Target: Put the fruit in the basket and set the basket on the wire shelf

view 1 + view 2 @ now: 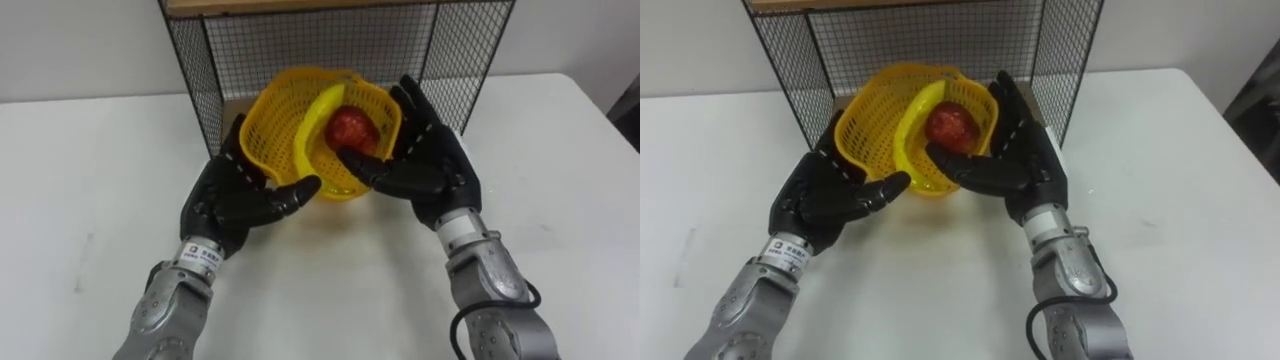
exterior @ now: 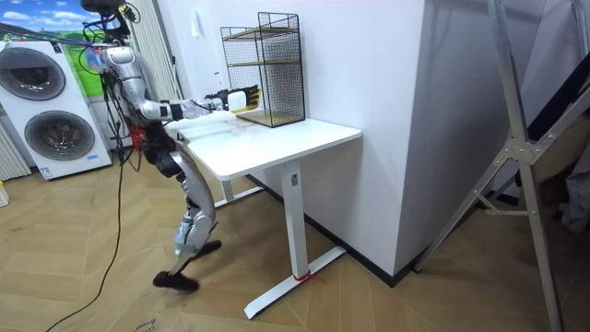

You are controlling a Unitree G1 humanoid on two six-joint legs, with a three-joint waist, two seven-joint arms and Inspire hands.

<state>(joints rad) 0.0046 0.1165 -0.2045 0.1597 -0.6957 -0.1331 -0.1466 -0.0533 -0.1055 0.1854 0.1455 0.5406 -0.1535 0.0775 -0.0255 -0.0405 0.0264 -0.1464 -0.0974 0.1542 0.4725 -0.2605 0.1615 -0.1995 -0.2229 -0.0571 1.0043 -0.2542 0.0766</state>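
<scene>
Both arms reach forward across the white table. The left hand has straight fingers flat against the left wall of the yellow plastic basket, with the thumb stretched under its front. The right hand pinches the basket's right wall, fingers outside and thumb across the inside. The basket is lifted and tipped toward the robot at the open front of the wire shelf, which stands at the table's far edge. In the basket are a banana and a red apple.
</scene>
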